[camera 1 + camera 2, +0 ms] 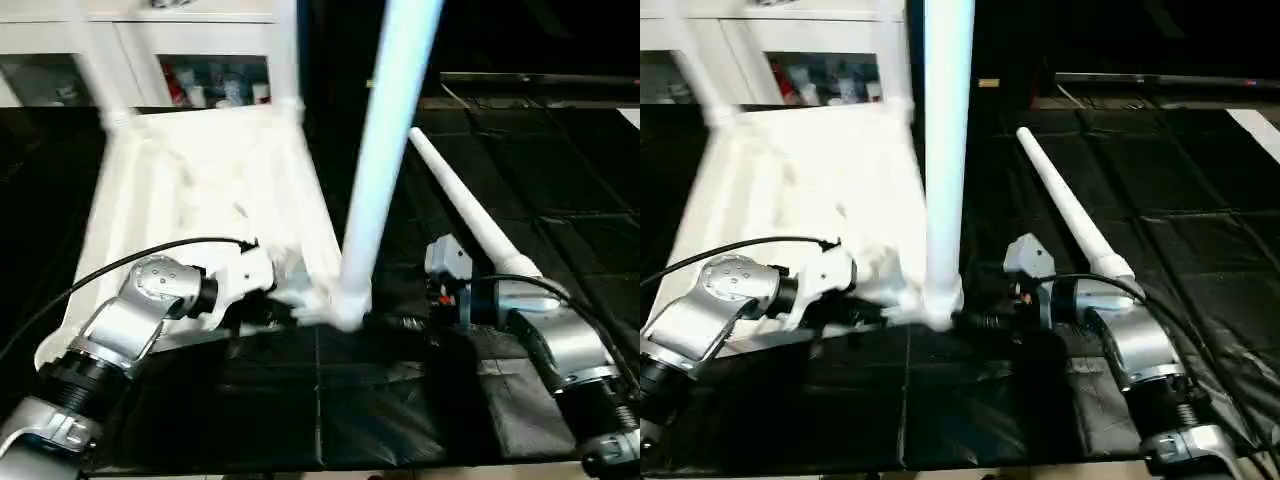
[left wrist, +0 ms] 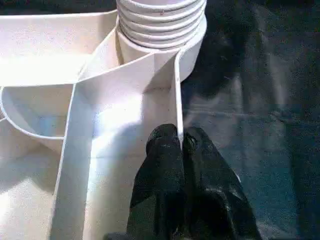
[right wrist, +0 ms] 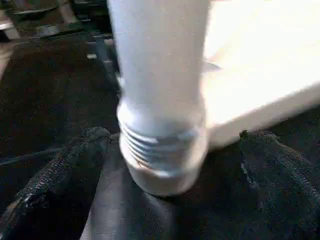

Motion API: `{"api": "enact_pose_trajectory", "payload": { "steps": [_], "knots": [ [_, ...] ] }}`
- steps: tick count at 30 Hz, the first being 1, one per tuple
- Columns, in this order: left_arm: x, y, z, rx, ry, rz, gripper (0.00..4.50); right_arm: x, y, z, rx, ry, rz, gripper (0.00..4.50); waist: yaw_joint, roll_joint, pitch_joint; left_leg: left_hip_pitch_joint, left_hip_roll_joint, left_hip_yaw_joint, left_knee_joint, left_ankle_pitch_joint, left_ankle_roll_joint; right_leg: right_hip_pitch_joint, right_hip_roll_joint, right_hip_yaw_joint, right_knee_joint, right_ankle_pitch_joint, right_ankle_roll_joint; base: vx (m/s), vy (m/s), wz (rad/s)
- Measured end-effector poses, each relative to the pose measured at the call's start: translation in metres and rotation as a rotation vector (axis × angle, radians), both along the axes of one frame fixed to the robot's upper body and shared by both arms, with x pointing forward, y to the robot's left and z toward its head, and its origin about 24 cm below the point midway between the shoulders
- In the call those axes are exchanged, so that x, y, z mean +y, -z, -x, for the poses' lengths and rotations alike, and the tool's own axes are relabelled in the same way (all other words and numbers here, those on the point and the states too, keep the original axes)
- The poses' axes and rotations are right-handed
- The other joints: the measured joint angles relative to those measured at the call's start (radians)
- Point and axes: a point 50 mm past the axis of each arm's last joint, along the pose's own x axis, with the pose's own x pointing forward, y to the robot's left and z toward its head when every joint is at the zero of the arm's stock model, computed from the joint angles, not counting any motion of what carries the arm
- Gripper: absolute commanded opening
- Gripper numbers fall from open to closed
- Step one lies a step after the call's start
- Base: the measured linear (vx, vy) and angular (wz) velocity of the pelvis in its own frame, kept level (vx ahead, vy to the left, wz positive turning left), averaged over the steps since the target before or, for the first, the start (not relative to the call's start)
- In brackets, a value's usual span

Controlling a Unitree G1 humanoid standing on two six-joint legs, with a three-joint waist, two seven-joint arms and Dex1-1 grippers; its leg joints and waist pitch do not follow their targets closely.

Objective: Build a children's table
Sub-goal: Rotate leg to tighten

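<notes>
— Table top (image 1: 200, 200), where is it?
— Ribbed white plastic, upside down on black matting; the left gripper (image 2: 181, 142) pinches its thin rim beside the threaded corner leg (image 1: 375, 170).
— Right gripper (image 3: 170, 150)?
— Spread wide around that leg's ridged base.

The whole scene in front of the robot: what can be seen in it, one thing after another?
Table top: one, white, lying ribbed underside up on the black mat.
Standing legs: three, white; one in the near corner socket, with its threaded end showing, two at the far corners.
Loose leg: one, white, lying on the mat to the right of the top.
Mat: black, covering the work surface.
Cabinet: one, white with glass doors, behind the top.
Left gripper: black fingers shut on a thin rib wall of the top near the socket.
Right gripper: black fingers open on either side of the near leg's threaded end.
</notes>
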Motion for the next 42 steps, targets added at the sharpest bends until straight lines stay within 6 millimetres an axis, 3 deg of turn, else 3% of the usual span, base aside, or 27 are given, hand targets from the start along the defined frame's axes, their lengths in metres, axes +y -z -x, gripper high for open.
{"api": "enact_pose_trajectory", "payload": {
  "steps": [3,9,23,35,38,42],
  "knots": [
    [-0.004,0.001,0.002,0.009,0.047,-0.003,0.00,0.005,0.000,0.001,0.011,-0.036,-0.012,4.47,0.006,0.000,0.000,0.000,0.001,0.000,0.001,0.000,0.000,0.000,0.000,0.000,0.002,0.000,0.000,0.000,0.000,0.00],
    [-0.009,0.001,0.005,0.022,0.110,-0.010,0.00,0.016,0.004,0.001,0.063,-0.112,-0.028,3.94,0.008,0.000,0.000,0.000,0.001,0.001,0.004,0.000,0.000,0.000,0.000,0.000,0.005,0.000,0.000,0.000,0.000,0.00],
    [-0.009,0.002,0.004,0.009,0.126,-0.024,0.00,0.015,0.006,0.003,0.087,-0.159,0.003,2.81,0.009,-0.001,-0.001,-0.001,0.001,0.002,0.005,0.001,-0.001,0.000,0.000,0.002,0.009,0.000,0.000,0.000,0.000,0.00],
    [-0.021,0.007,-0.002,0.062,0.006,0.058,0.00,0.009,0.011,0.005,0.133,-0.059,-0.018,2.74,0.026,0.001,-0.001,0.002,0.001,0.007,0.010,0.001,0.000,0.002,0.000,0.009,0.014,0.001,0.000,0.000,0.000,0.00],
    [-0.028,0.011,-0.009,0.078,-0.179,0.114,0.00,0.010,0.016,-0.003,0.106,0.177,-0.056,2.73,0.011,-0.001,-0.002,0.005,0.000,0.011,0.009,0.003,-0.005,0.003,0.000,0.014,0.014,0.006,0.000,0.000,0.000,0.00],
    [-0.045,0.015,-0.017,0.102,-0.423,0.170,0.00,0.026,0.023,-0.020,0.100,0.545,-0.133,2.73,-0.038,-0.002,-0.002,0.011,-0.001,0.012,0.009,0.004,-0.006,0.002,0.000,0.017,0.012,0.007,0.006,0.000,0.000,0.00]
  ]
}}
